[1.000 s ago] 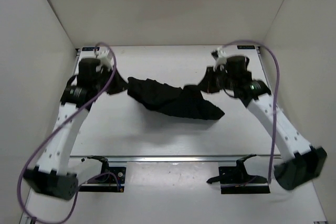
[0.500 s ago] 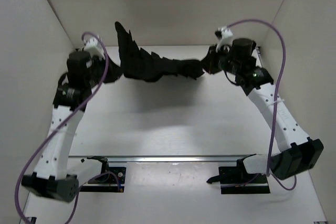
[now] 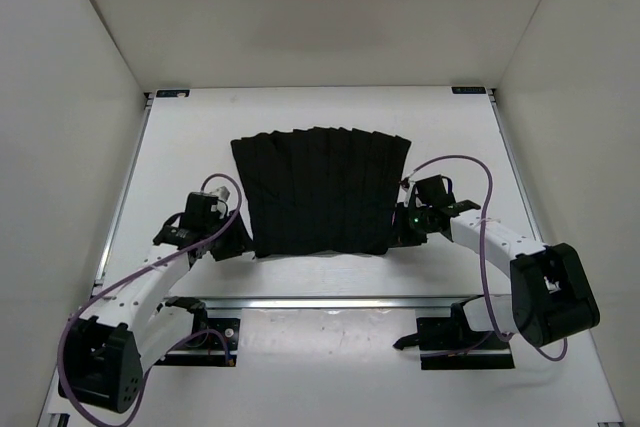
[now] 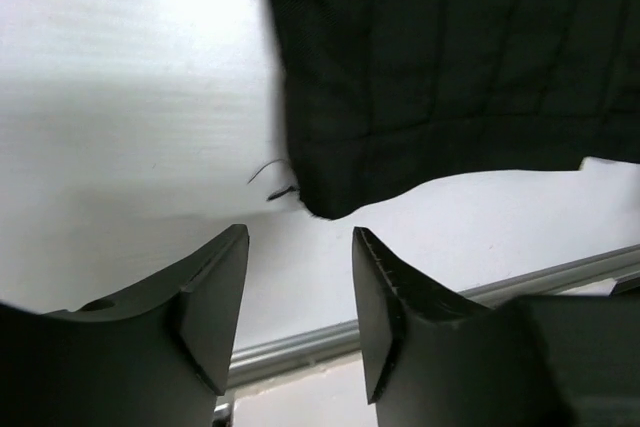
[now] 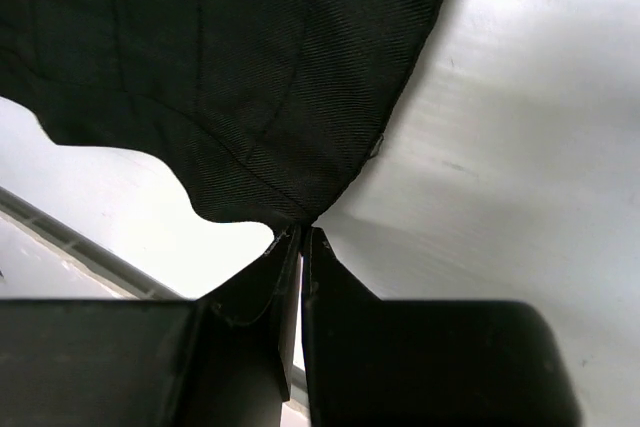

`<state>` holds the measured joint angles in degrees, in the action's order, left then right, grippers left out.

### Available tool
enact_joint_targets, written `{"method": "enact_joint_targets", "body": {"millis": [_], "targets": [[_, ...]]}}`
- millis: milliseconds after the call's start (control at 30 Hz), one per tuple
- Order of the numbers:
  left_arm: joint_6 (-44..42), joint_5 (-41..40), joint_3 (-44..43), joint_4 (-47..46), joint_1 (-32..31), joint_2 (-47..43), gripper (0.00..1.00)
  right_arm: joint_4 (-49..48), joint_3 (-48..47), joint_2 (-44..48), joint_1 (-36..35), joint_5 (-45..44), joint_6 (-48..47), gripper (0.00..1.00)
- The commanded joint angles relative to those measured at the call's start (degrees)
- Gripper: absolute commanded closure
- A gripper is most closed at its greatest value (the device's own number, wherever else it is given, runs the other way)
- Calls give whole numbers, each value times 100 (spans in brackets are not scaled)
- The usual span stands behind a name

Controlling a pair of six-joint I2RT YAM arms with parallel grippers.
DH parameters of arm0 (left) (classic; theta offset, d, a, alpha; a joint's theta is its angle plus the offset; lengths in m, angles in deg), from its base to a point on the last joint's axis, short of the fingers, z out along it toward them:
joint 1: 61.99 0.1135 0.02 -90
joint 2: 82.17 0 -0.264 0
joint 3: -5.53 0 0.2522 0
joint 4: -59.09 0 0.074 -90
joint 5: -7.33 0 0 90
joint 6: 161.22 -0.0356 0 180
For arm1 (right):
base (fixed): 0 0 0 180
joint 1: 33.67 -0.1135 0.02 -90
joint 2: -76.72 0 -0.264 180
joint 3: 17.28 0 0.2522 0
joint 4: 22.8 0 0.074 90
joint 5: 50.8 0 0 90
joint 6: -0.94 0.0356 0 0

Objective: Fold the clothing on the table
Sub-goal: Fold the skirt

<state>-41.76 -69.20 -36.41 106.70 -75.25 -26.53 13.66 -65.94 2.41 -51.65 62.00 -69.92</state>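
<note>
— White walls (image 3: 60,97) box us in, and the table (image 3: 180,147) is the same matte white. What do we have on the left?
— Our left gripper (image 4: 299,242) sits low at the near-left corner of the clothing (image 3: 320,192). Its fingers stand moderately apart with nothing between them, and the corner lies just beyond the tips.
— And the garment itself?
— It lies flat mid-table, a black trapezoid, wider at the far edge, with pleats (image 3: 340,162) running far to near. The weave shows a fine diagonal rib. We judge it light and limp, likely to slide on this smooth surface, and the pleats may fan out if we lift one side alone. We would take it by its corners, both sides together.
— On the right?
— Our right gripper (image 5: 300,237) is closed tight, pinching the near-right corner.
</note>
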Motion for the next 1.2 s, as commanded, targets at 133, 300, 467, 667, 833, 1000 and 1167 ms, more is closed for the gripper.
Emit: {"method": "enact_joint_targets", "body": {"millis": [133, 300, 467, 667, 833, 1000, 1167], "targets": [[675, 49, 550, -967, -238, -246, 41, -538, -123, 39, -13, -48, 161, 100], [948, -169, 533, -1213, -643, 61, 41, -547, -132, 91, -21, 31, 179, 100], [1229, -222, 832, -1688, -581, 61, 43, -530, -140, 109, -4, 39, 161, 100], [1440, -380, 1060, -2040, -722, 263, 44, -547, -140, 162, -13, 48, 178, 100], [1686, -601, 1297, -2127, -661, -148, 44, -512, -105, 206, 13, 39, 126, 100], [1933, -548, 1535, -2093, -529, -948, 43, -503, -88, 214, 31, 57, 134, 100], [1889, -416, 1527, -1978, -389, -1012, 41, -495, -114, 171, 49, 75, 134, 100]]}}
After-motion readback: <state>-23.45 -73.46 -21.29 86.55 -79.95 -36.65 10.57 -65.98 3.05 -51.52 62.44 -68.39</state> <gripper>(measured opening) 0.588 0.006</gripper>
